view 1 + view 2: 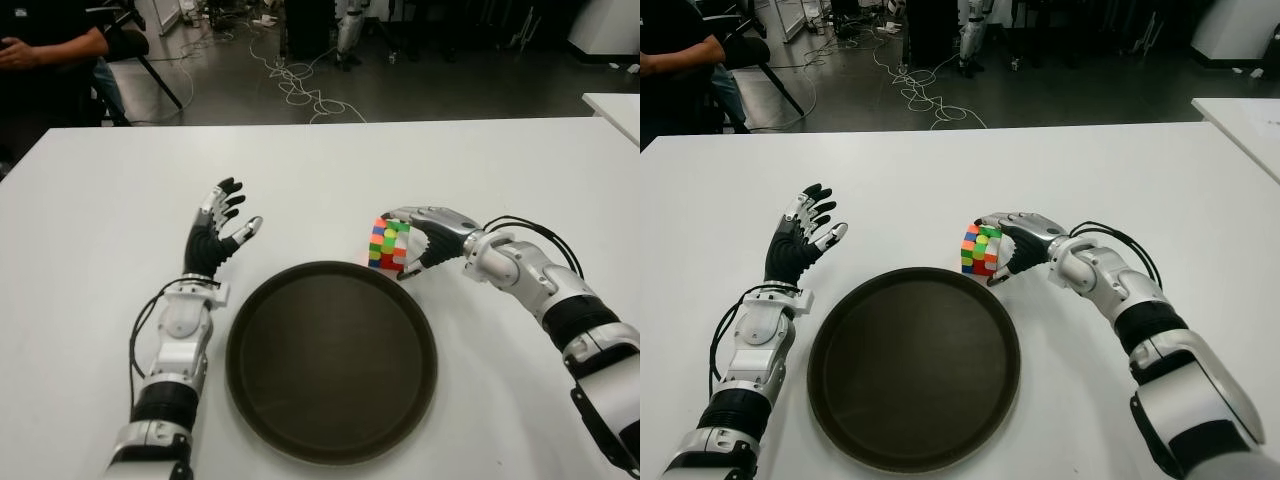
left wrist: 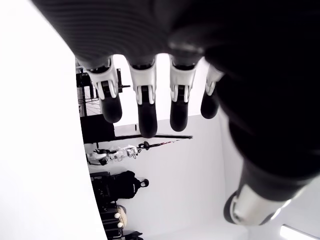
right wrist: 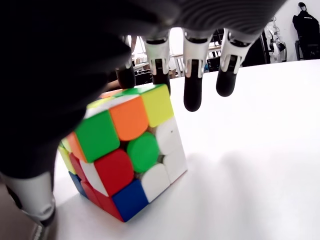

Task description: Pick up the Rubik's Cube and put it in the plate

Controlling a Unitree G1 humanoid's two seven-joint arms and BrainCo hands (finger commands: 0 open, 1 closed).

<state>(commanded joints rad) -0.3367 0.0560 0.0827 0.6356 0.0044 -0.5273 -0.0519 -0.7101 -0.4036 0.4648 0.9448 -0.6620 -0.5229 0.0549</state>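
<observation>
Rubik's Cube (image 1: 388,243): on bench (image 1: 420,170), just beyond plate's (image 1: 330,362) far-right rim. My right hand (image 1: 425,238) cupped it, fingers not closed, ready to lift. Left hand (image 1: 215,232): spread, empty, left of plate.

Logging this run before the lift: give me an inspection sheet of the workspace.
Surface: white table, bare apart from the job's things.
Job's things: Rubik's Cube on the table just beyond the far right rim of the plate; plate holds nothing.
Clutter: nothing seen.
Hands: right hand around the cube, fingers not closed on it; left hand open, left of the plate.
Cables: black cables along the right forearm; loose cables on the floor.
Surroundings: seated person at far left; second table at right.
</observation>
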